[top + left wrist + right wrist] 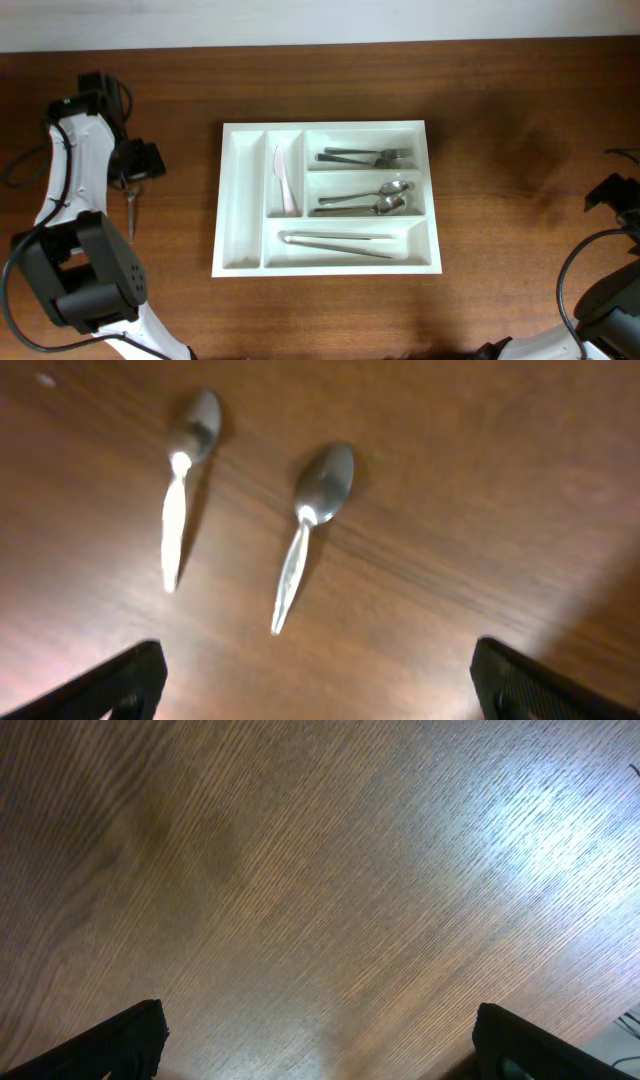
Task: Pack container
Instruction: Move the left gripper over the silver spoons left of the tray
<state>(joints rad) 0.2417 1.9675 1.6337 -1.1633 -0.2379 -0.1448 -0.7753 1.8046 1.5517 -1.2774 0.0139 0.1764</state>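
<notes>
Jaws on both arms stand spread wide, gripping nothing. Left jaws hover left of the container, over a loose spoon — right jaws well to its right. The container sits mid-counter, holding forks, spoons, a white knife and two silver knives.

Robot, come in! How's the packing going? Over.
Left gripper and right gripper open, empty. Tray holds knives, forks, spoons. Two loose spoons on table below left gripper. Nothing blocks tray.

Robot lab, wooden table, left arm, right arm
</notes>
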